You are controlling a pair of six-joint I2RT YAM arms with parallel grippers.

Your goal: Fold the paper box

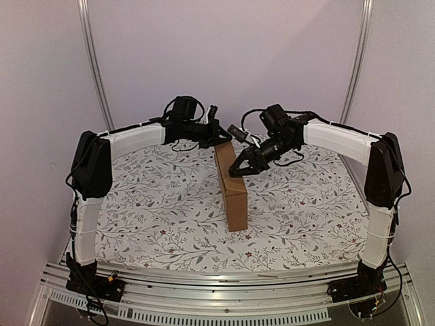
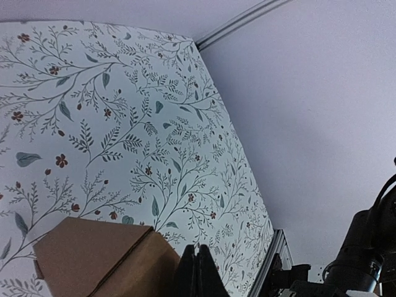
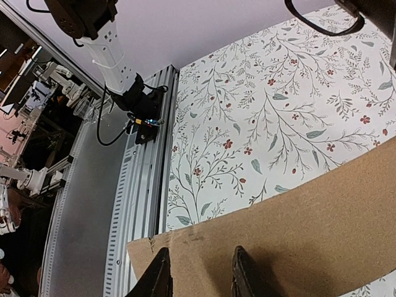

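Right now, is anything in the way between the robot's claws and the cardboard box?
Nothing visible is. The right gripper is up against the side of the box with its fingers apart, and the left gripper, shut, sits right beside the box's far end.

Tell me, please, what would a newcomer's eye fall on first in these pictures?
The plain brown corrugated cardboard box, standing narrow in the middle of the white floral-patterned table cover, draws the eye first. Next comes the meeting at its far end: the left gripper is shut close beside the cardboard, and the right gripper has its fingers spread against a cardboard face.
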